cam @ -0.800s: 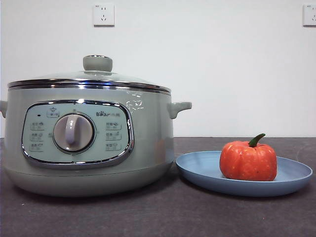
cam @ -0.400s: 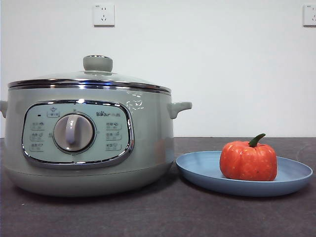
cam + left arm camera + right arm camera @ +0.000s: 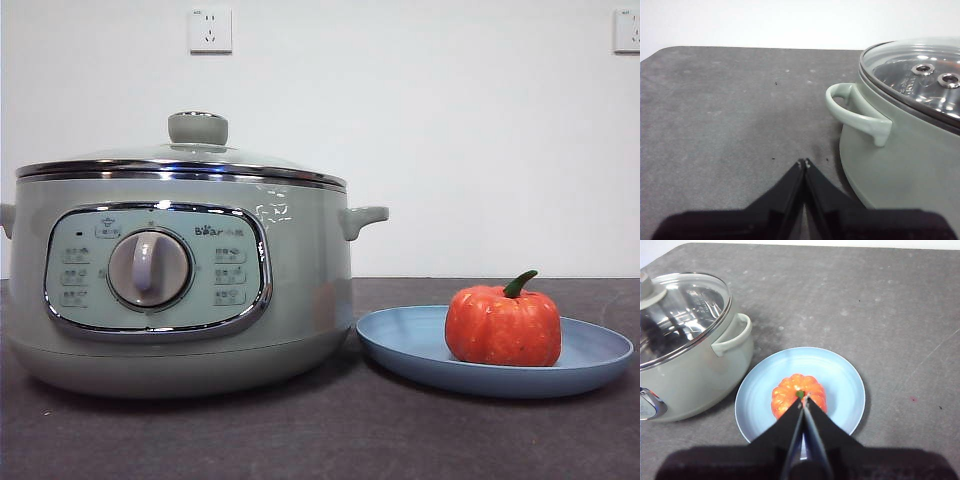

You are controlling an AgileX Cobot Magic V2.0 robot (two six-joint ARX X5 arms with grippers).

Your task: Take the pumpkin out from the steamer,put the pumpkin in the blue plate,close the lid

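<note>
Nothing shifts from a second ago: the pumpkin [image 3: 503, 325] sits in the blue plate [image 3: 400, 338], at three o'clock from the steamer [image 3: 180, 290], the lid [image 3: 185, 160] on. Left gripper [image 3: 804, 162] and right gripper [image 3: 803, 401], pinched together and empty, hang back. Task looks done.

lid [image 3: 180, 158]: clear glass, shiny chrome rim | blue plate [image 3: 400, 345]: matt | table [image 3: 320, 440]: dark, speckled, matt

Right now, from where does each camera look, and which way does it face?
Front view: low at table height, looking level at the steamer and pumpkin on the blue plate; no arm shows.
Left wrist: above the table beside the steamer; left gripper shut.
Right wrist: above the pumpkin; right gripper shut.
All share the steamer and lid.
</note>
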